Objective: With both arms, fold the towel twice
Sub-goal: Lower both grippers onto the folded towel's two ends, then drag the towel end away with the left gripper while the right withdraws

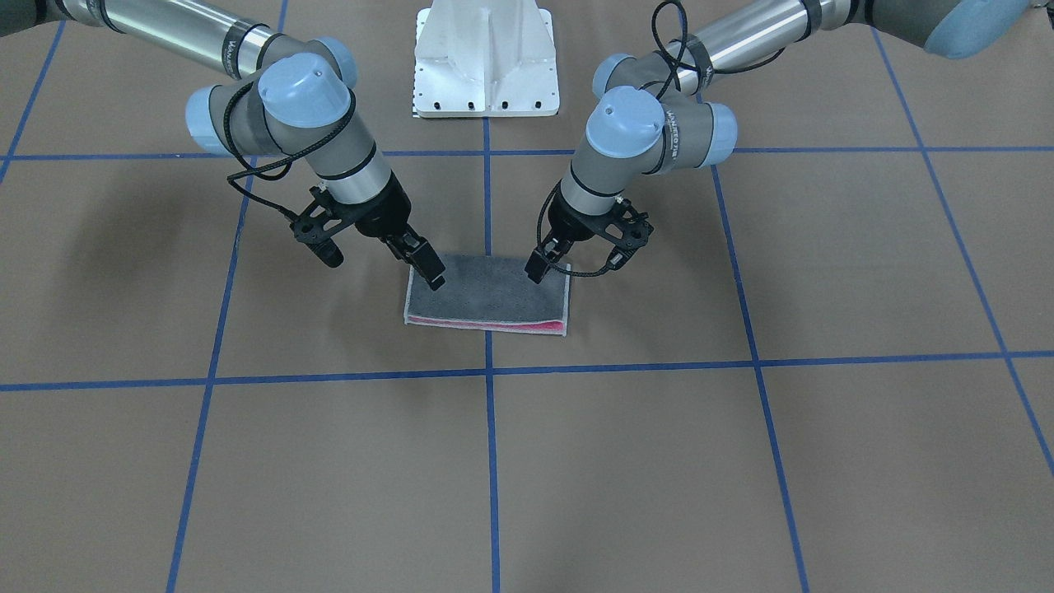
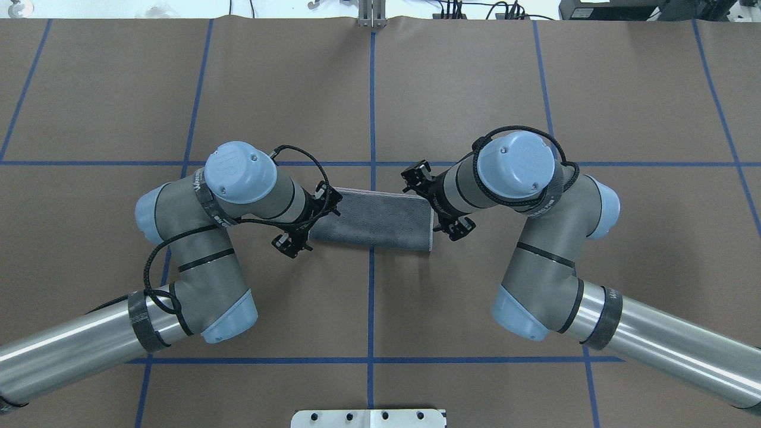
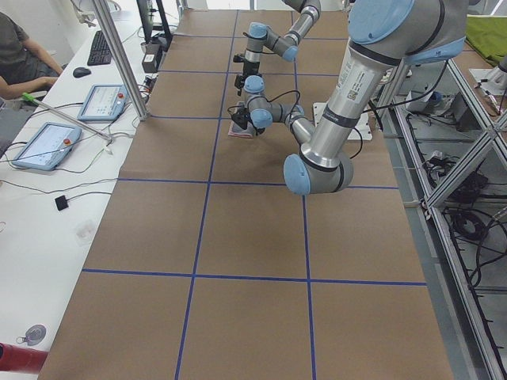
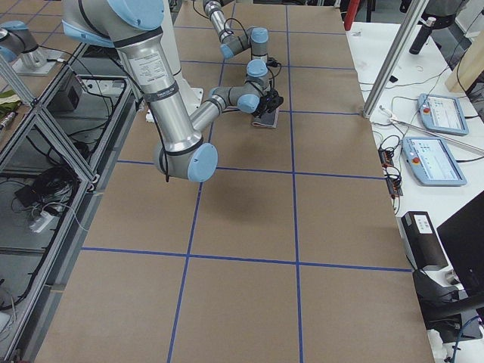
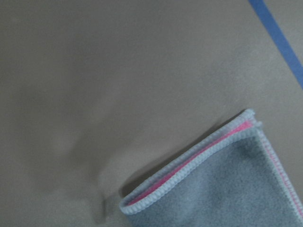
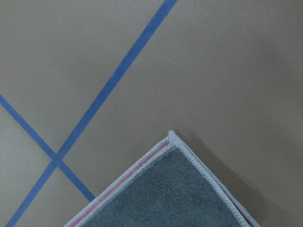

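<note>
Near the middle of the table, astride a blue tape line, lies the towel. It is folded once into a flat strip, grey face up, with pink showing between the layers along the long edge away from the robot. The left gripper hangs over one short end and the right gripper over the other. Both lean inward, the left with its tips by the corner on the robot's side, the right with its tips by the corner away from it. Each pair of fingers stands wide apart, but I cannot tell whether the tips touch the cloth. Both wrist views show a towel corner lying loose and flat on the table. In the left one the layers gape slightly.
</note>
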You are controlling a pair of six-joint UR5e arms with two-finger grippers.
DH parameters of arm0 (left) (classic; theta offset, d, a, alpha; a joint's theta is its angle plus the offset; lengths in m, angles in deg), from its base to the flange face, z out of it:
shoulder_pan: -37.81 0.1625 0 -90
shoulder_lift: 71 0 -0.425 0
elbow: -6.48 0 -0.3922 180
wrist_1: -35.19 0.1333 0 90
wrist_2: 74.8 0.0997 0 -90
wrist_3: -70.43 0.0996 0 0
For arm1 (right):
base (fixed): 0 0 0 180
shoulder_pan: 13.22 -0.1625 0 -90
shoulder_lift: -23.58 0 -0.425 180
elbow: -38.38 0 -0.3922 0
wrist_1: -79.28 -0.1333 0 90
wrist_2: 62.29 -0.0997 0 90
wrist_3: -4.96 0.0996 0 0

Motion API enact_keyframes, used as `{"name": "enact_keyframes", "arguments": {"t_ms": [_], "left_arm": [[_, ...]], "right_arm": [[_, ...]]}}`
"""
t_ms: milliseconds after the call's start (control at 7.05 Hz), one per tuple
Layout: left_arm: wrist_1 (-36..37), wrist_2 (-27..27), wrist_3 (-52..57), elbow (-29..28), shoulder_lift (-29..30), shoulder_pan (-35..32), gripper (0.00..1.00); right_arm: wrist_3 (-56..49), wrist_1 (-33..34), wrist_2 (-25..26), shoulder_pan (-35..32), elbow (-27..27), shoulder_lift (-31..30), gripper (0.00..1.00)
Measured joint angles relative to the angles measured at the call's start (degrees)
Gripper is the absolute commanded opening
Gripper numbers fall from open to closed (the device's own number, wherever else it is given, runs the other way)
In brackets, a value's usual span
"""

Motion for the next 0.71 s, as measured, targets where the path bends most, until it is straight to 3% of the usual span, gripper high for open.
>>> {"name": "enact_keyframes", "arguments": {"t_ms": [142,284,709], "left_arm": [[0.0,0.0,0.1,-0.1,0.0,0.0,0.17],[0.0,0.0,0.1,-0.1,0.0,-0.1,0.00],[0.0,0.0,0.5,-0.1,0.0,-0.8,0.00]], "right_arm": [[0.0,0.0,0.0,0.0,0.0,0.0,1.00],[0.1,0.0,0.0,0.0,0.0,0.0,1.00],[0.1,0.0,0.0,-0.1,-0.1,-0.2,1.00]]}}
